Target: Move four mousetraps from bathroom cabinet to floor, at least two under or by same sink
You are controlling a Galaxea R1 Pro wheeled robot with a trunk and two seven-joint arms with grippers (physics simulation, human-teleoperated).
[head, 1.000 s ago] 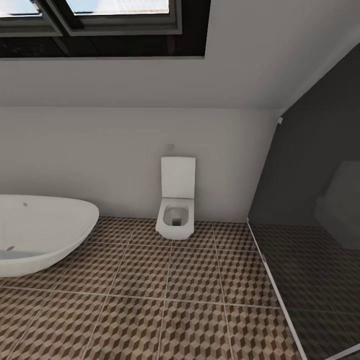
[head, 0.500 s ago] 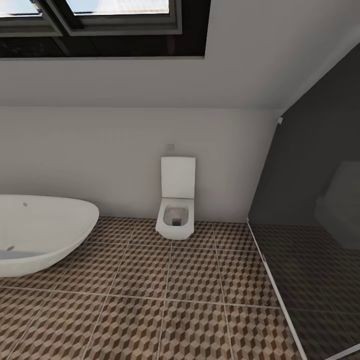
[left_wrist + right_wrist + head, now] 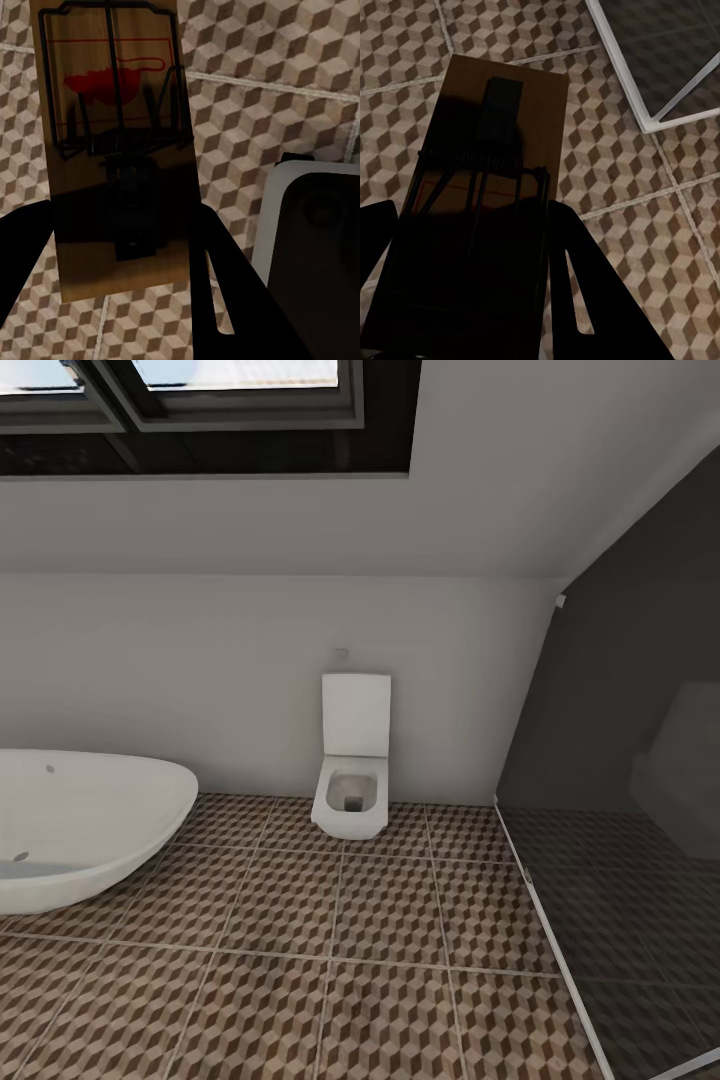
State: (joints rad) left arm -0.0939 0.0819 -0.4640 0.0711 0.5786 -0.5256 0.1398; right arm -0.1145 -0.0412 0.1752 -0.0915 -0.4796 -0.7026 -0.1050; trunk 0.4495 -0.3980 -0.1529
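Tan mousetrap (image 3: 120, 150), red spot, seemingly pinched in left tool (image 3: 120, 300)

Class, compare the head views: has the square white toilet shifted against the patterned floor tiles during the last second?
No. The square white toilet sits on the same spot of the cube-patterned floor tiles, beside the white oval bathtub.

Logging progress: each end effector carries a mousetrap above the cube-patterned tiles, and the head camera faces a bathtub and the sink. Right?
Nearly. The head view shows a bathtub and a toilet, not the sink. The rest holds: the left end effector carries a mousetrap and the right end effector carries another mousetrap, both above the tiles.
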